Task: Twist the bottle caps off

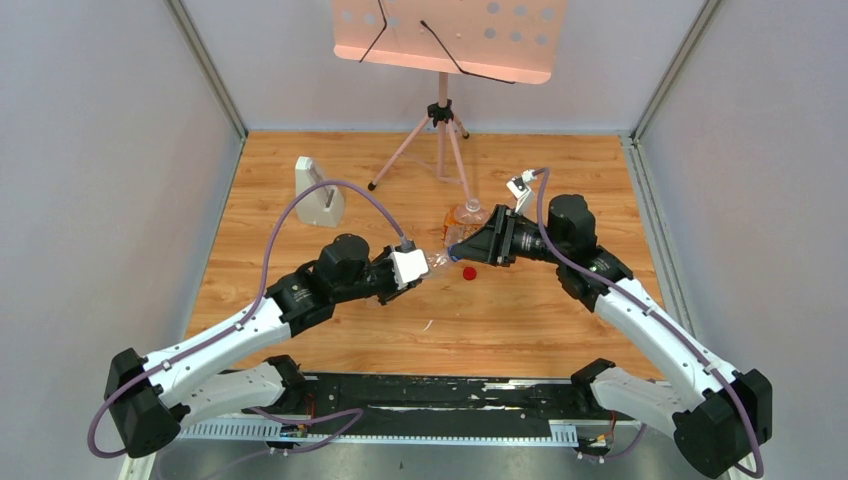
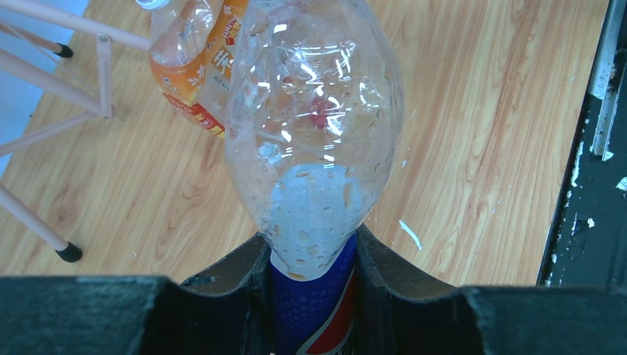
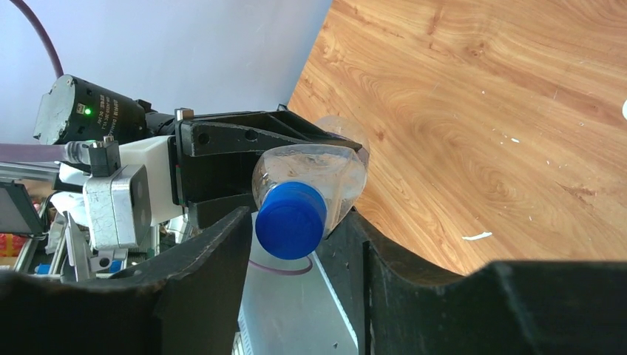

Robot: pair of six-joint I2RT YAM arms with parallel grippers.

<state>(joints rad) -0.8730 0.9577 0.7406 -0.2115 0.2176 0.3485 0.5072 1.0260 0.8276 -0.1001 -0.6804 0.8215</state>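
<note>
Left gripper (image 2: 312, 251) is clamping the Pepsi bottle (image 2: 314, 126) by its blue-labelled body, holding it on its side over the middle of the wooden table (image 1: 520, 330). Facing it, the right gripper (image 3: 296, 237) is bracketing the blue cap (image 3: 290, 220), which is sitting on the bottle's neck. Its fingers are not yet pressing the cap. A loose red cap (image 1: 468, 272) is lying on the table just beneath, and the orange-labelled bottle (image 1: 467, 215) is sitting just behind.
</note>
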